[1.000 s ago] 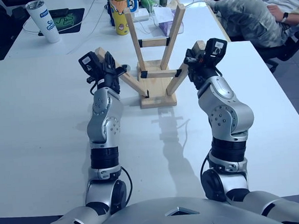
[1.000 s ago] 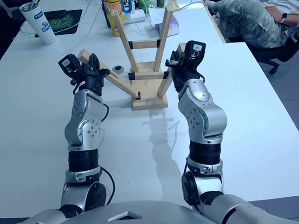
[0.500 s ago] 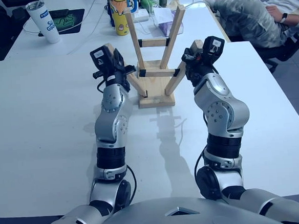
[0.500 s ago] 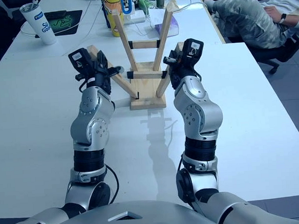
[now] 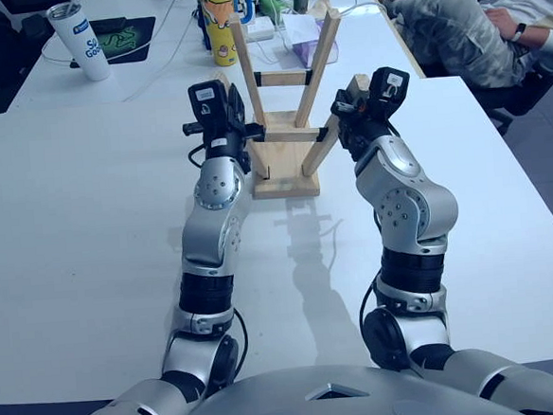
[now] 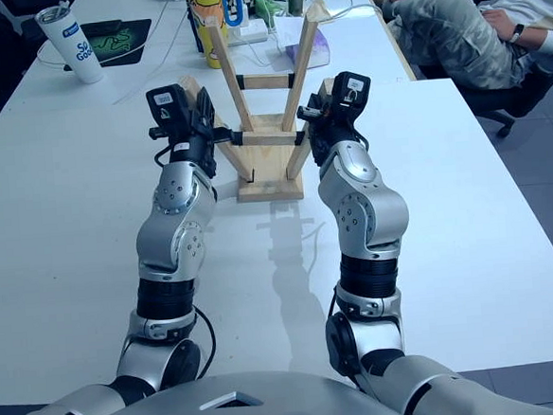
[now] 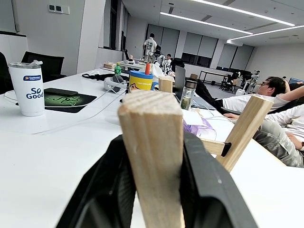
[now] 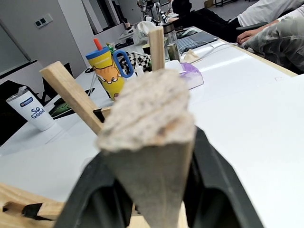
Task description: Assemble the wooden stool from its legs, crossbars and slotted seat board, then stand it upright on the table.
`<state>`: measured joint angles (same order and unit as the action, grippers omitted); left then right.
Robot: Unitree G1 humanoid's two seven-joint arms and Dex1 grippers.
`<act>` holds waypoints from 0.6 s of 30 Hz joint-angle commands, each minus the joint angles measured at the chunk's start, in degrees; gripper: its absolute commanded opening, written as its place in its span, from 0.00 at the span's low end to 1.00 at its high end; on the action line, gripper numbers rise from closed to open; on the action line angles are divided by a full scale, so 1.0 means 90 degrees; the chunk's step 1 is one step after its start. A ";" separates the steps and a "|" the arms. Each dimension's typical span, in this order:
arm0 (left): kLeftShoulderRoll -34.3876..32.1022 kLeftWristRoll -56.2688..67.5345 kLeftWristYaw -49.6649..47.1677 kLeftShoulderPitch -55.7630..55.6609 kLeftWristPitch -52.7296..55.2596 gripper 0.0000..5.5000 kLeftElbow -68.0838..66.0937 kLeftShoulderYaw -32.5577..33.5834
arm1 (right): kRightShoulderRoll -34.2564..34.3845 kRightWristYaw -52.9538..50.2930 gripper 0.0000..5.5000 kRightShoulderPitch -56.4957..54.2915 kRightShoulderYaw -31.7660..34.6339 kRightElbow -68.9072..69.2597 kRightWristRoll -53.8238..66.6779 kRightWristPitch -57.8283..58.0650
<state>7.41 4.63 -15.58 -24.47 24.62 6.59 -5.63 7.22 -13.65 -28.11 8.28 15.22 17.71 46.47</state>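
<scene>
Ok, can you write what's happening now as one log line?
stool: upside down, seat board on table | left gripper: shut on left leg | right gripper: shut on right leg

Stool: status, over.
Left tool shut on left leg, right tool shut on right leg. Stool upside down, seat board on table. Yellow cup behind, apart.

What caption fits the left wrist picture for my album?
Left gripper clamps a wooden stool leg, with a white cup behind.
</scene>
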 commanded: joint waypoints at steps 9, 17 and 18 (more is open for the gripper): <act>-0.0610 -0.0434 0.0884 0.0371 0.0806 0.19 -0.0791 -0.0495 | 0.0246 0.1049 0.20 0.0235 -0.0292 -0.0204 0.0559 -0.0351; -0.0759 -0.0371 0.1006 0.0462 0.0764 0.19 -0.1065 -0.0387 | 0.0134 0.1211 0.20 0.0255 -0.0602 -0.0213 0.0371 -0.0846; -0.0856 -0.0436 0.1102 0.0470 0.0750 0.19 -0.1042 -0.0505 | 0.0067 0.1252 0.20 0.0256 -0.0648 -0.0240 0.0305 -0.0905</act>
<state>3.17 3.53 -10.53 -26.08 24.51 4.85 -5.85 5.94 -8.87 -25.10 5.76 13.47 16.59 39.33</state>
